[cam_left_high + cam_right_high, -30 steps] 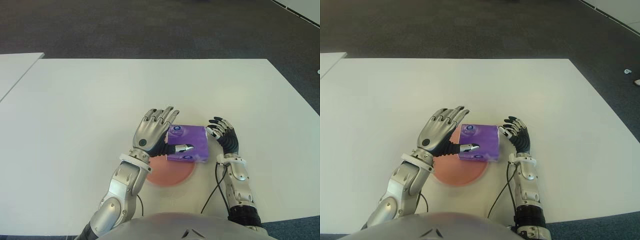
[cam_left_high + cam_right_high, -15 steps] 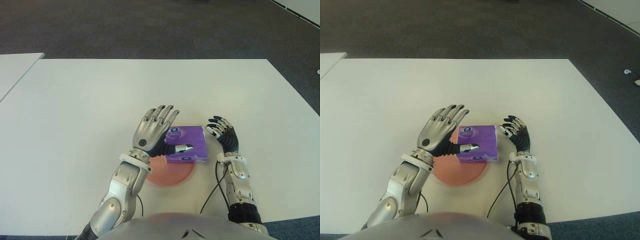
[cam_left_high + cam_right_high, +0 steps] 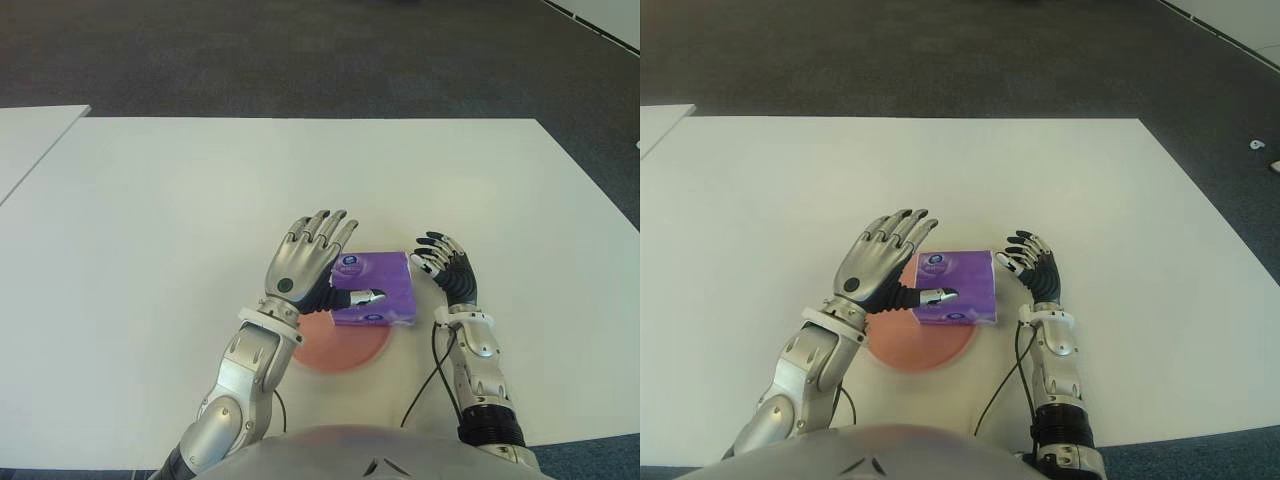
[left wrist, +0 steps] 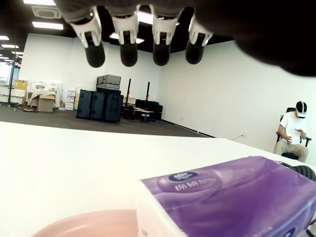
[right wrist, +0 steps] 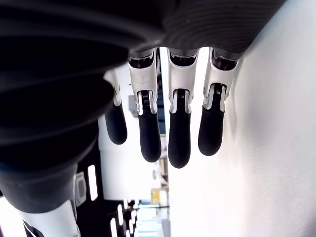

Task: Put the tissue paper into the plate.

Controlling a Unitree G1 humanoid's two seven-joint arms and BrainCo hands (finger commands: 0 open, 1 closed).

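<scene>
The purple tissue pack [image 3: 378, 288] lies on the far right part of the pink plate [image 3: 340, 352], its right end sticking out past the rim. My left hand [image 3: 312, 262] shows just left of the pack, fingers spread upward and open, with the thumb reaching over the pack's near left side. The left wrist view shows the pack [image 4: 232, 195] and plate [image 4: 84, 226] below the spread fingertips [image 4: 128, 52], which hold nothing. My right hand [image 3: 447, 266] shows just right of the pack, fingers relaxed and apart from it.
The white table [image 3: 180, 200] stretches wide to the left and far side. A second white table [image 3: 30, 135] stands at the far left. A cable [image 3: 425, 385] runs along my right forearm. A seated person [image 4: 291, 133] is far off in the room.
My left hand's fingers have barely moved. The pack has settled slightly lower onto the plate. The right hand has barely moved.
</scene>
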